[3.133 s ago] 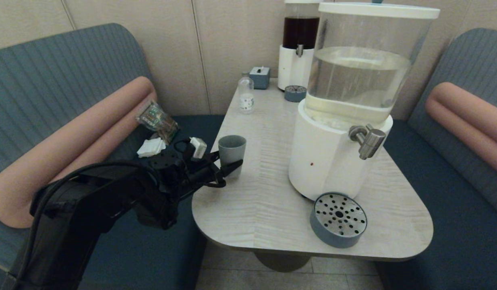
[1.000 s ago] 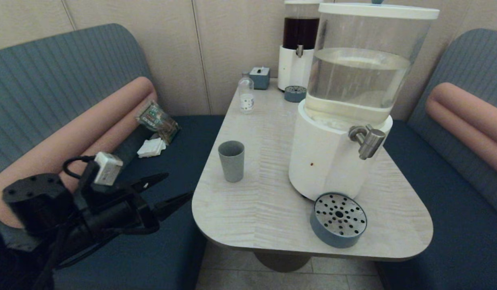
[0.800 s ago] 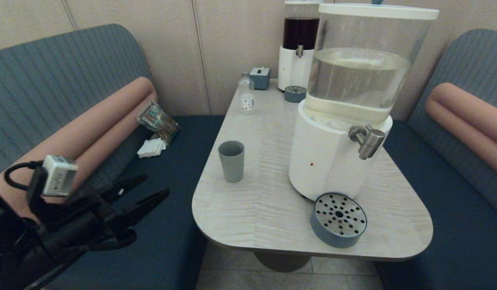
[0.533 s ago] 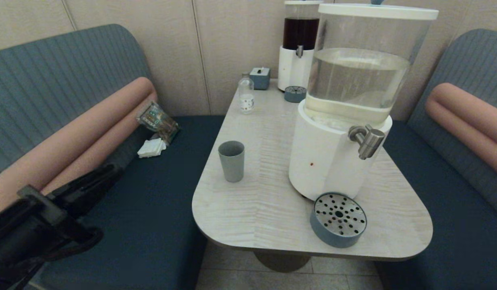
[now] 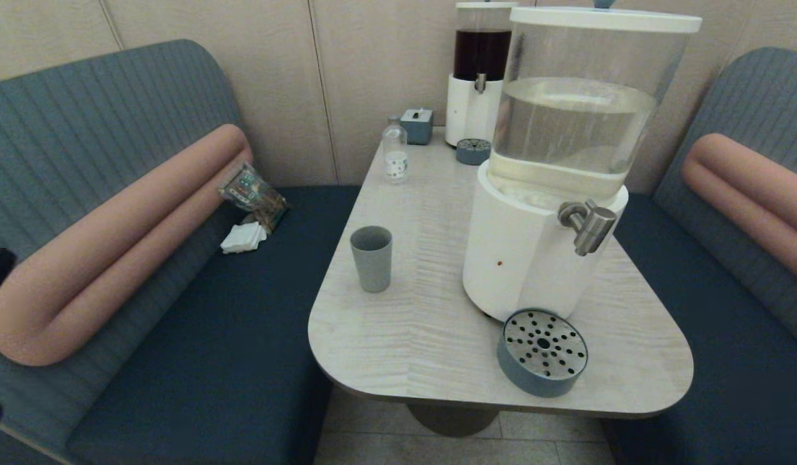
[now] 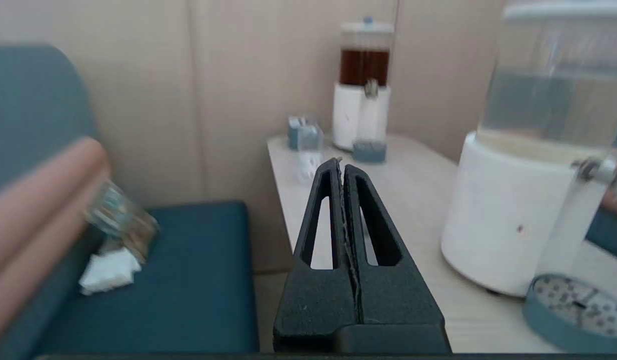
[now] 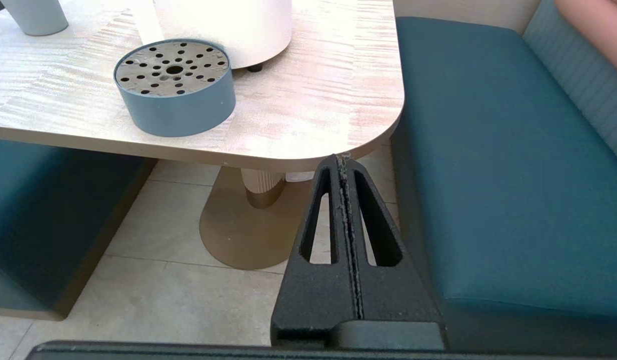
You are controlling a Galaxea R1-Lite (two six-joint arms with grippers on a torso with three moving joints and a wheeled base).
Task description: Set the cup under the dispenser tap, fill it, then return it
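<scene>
Now the left arm is raised and the right sits low, both off the worktop [image 5: 437,361]. Seen from its wrist camera, the left pincer [image 6: 342,167] points across the blue bench seat [image 6: 198,280] toward the worktop's left edge, its two black fingers pressed flat together and holding nothing. The right pincer [image 7: 342,162] is likewise closed on nothing, held below the level of the worktop's rounded near-right corner, above the tiled floor [image 7: 153,240] and beside the right-hand bench seat [image 7: 498,165].

Neither pincer appears in the head view; only a dark sliver shows at its far left edge.

The cup [image 5: 371,258], a grey-blue tumbler, stands upright near the worktop's left edge, well apart from the dispenser tap [image 5: 589,225]. What it contains cannot be made out. Bare pale wood lies between the cup and the large white-based dispenser [image 5: 534,252], whose clear tank is a little over half full of water. A round blue drip tray [image 5: 542,352] with a perforated metal top sits just in front of the dispenser's base, near the worktop's front edge, below and slightly left of the spout.

At the far end stand a smaller dispenser of dark liquid [image 5: 480,71], a second small drip tray [image 5: 473,150], a small blue box [image 5: 416,124] and a clear bottle with a white label [image 5: 394,152].
</scene>
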